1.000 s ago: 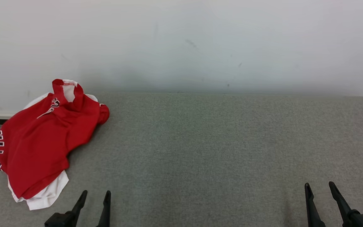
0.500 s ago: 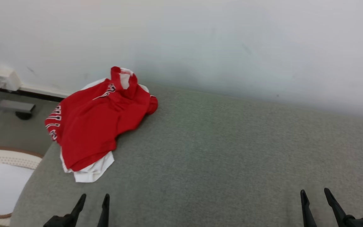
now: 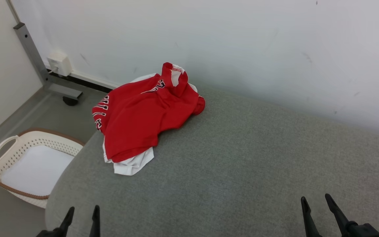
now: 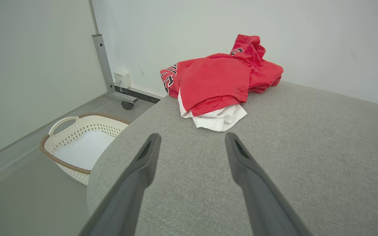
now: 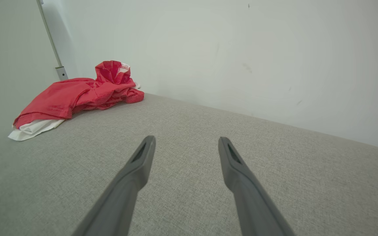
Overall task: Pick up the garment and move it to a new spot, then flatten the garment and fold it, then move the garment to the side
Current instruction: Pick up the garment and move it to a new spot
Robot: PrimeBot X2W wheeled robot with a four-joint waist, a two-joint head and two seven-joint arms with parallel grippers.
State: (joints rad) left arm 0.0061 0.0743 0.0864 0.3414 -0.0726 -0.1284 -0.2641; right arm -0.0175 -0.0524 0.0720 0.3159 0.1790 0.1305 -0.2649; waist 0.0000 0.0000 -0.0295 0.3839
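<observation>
Red jersey [image 3: 137,125] lies in a loose heap at the far left corner of the grey upholstered surface [image 3: 242,158]. One lettered edge hangs over the surface's left side, and the collar is propped against the white wall [image 3: 242,49].

Left to right:
- A white laundry basket [image 3: 44,141] sits on the floor below and left of the surface, well apart from the jersey.
- The jersey's long axis runs diagonally in the head view, from the white hem layer at near left to the collar at far right. The hem points back toward us and the collar stands upward. We judge that the wall is holding the collar up and that the rest lies as dropped, not flattened.
- The left gripper [image 3: 83,210] is at the near edge, with its fingers spread wide, nothing between them, and aimed forward roughly at the hem.
- The right gripper [image 3: 315,199] is also spread wide and empty, over bare fabric well apart from the jersey.

We read both as a ready stance, with the pick-up not yet begun.
</observation>
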